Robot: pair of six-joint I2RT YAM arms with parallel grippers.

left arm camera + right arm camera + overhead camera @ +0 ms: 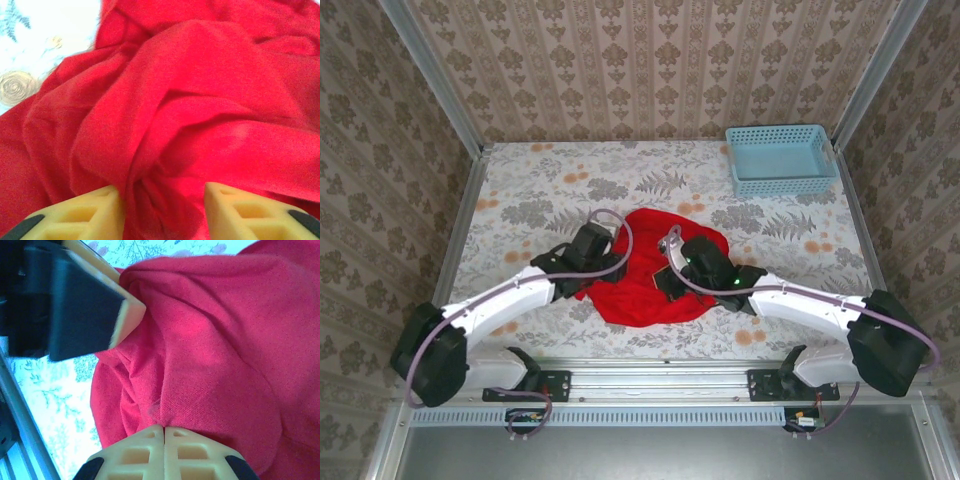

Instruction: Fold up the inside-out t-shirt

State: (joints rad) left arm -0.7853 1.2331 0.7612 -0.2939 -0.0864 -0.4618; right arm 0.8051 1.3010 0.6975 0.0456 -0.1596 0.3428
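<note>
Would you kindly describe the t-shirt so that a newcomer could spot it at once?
Start at the floral-patterned table and look to the middle of its near half. The t-shirt lies there in a crumpled heap. It is plain bright red cloth, unlike the light-blue basket at the far right corner.

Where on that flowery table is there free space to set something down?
Free: the far-left table, between the left wall and the basket, beyond the t-shirt; also the right side in front of the basket. Crowded: near middle, where left gripper and right gripper meet on the t-shirt.
</note>
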